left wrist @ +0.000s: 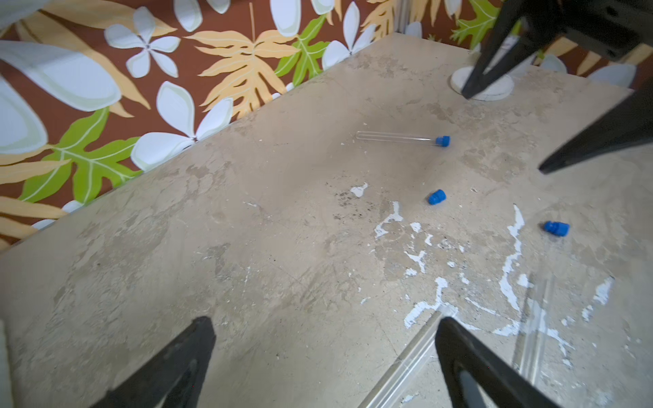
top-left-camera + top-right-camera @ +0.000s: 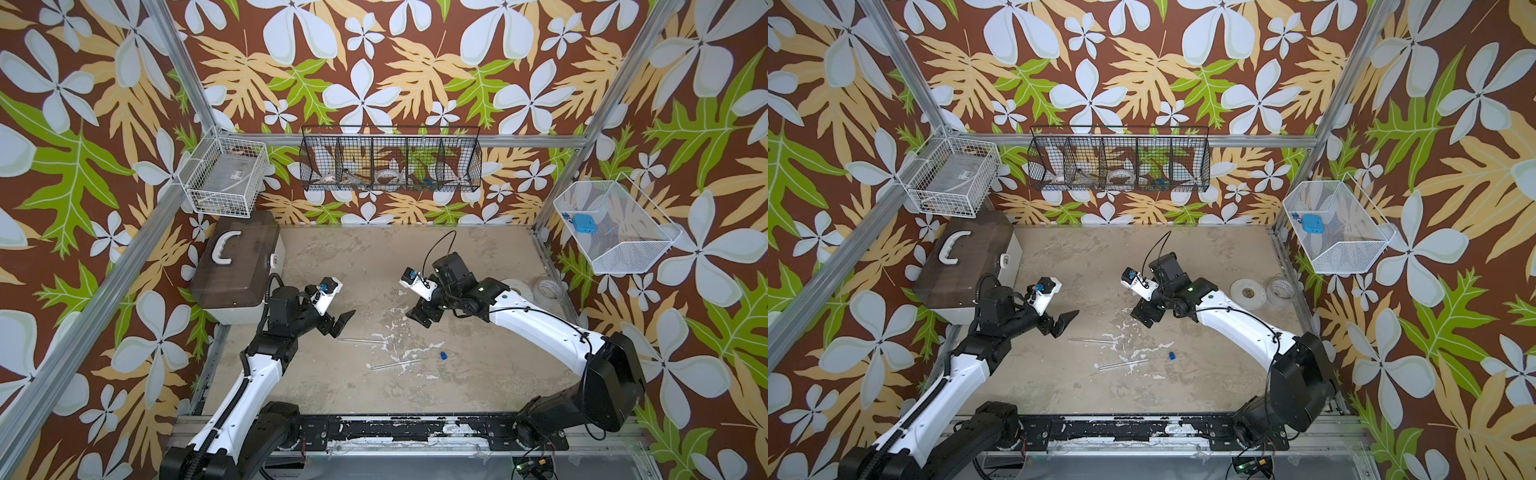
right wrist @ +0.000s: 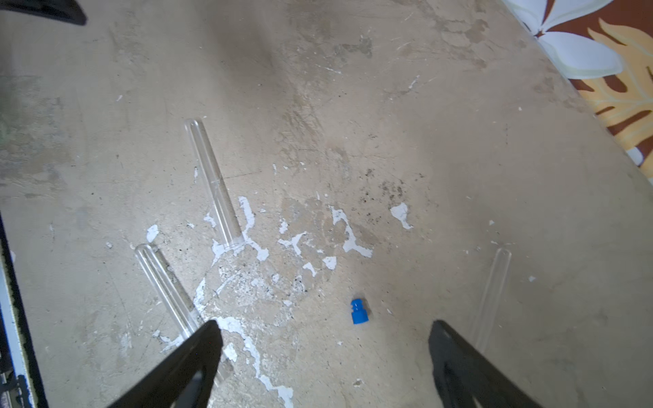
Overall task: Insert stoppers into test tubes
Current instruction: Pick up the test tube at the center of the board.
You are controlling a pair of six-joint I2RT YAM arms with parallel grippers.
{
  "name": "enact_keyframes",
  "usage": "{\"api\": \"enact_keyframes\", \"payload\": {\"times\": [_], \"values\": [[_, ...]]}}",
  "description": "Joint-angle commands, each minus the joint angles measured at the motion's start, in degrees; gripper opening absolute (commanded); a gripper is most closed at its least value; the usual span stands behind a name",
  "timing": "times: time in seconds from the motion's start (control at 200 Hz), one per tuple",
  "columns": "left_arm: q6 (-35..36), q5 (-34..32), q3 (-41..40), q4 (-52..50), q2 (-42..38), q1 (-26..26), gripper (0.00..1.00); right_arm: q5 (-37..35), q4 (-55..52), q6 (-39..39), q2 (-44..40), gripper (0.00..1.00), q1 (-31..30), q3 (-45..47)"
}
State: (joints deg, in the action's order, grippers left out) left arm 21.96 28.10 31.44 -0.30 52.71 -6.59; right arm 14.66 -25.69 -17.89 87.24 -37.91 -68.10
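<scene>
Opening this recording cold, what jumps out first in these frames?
The loud floral wallpaper on the walls grabs the eye first. Below it, the left gripper and right gripper hang open and empty over the worn beige table. Bright-blue stoppers stand out mid-table among clear test tubes lying flat, one tube already plugged.

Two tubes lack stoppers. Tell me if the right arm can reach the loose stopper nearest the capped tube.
Likely yes: the right pincer is open and the stopper lies uncovered right before it.
</scene>
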Motion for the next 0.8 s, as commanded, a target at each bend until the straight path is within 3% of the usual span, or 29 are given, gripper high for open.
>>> {"api": "enact_keyframes", "payload": {"times": [0.0, 0.275, 0.516, 0.661, 0.796], "values": [[-2.62, -3.44, -0.67, 3.72, -0.41, 0.44, 1.0, 0.46, -1.2, -0.83, 1.7, 0.9, -1.95, -1.56], [-5.19, -8.94, -0.66, 5.39, -1.12, 1.45, 1.0, 0.13, -1.68, 0.66, 7.42, 0.91, -5.39, -6.27], [-6.84, -20.54, -0.51, 7.82, -1.47, 2.7, 1.0, -3.14, -5.43, 0.66, 15.67, 0.8, -9.08, -12.56], [-7.83, -23.93, -0.33, 7.77, -1.77, 3.51, 1.0, -4.54, -6.8, 0.9, 20.43, 0.77, -12.19, -14.7], [-8.11, -26.05, -0.58, 8.92, -1.82, 3.51, 1.0, -6.24, -9.1, 1.85, 25.09, 0.68, -14.12, -17.74]]}}
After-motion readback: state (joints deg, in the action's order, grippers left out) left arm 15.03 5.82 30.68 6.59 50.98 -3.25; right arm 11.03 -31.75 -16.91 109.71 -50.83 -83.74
